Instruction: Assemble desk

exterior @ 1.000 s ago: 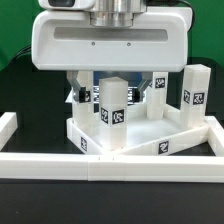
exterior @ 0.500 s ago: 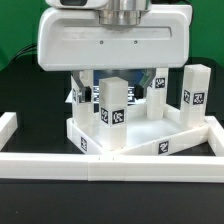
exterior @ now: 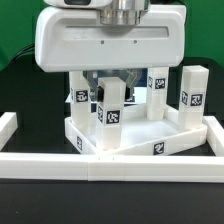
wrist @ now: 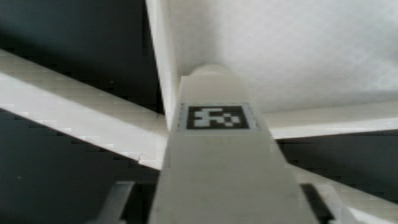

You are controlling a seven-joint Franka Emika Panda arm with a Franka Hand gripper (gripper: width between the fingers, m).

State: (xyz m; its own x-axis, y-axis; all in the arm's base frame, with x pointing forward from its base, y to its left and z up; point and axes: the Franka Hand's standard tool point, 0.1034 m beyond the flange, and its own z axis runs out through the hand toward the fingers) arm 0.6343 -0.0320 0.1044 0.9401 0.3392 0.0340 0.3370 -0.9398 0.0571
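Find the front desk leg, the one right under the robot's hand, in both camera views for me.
Exterior view: the front leg stands upright in the desk top, centre, beneath the pincer.
Wrist view: the same leg fills the middle.
Shared landmark: that leg itself.

Exterior view: camera sits above the leg tops, close in front of the work, looking slightly down across the white border wall (exterior: 110, 165) at the desk top (exterior: 140, 135) and its upright legs; the gripper body (exterior: 110, 45) fills the upper frame. Wrist view: looks straight down along one leg (wrist: 217, 150), very near, slightly blurred, tag facing the lens. Shared between views: that near leg (exterior: 112, 110) and the desk top's floor (wrist: 285, 40).
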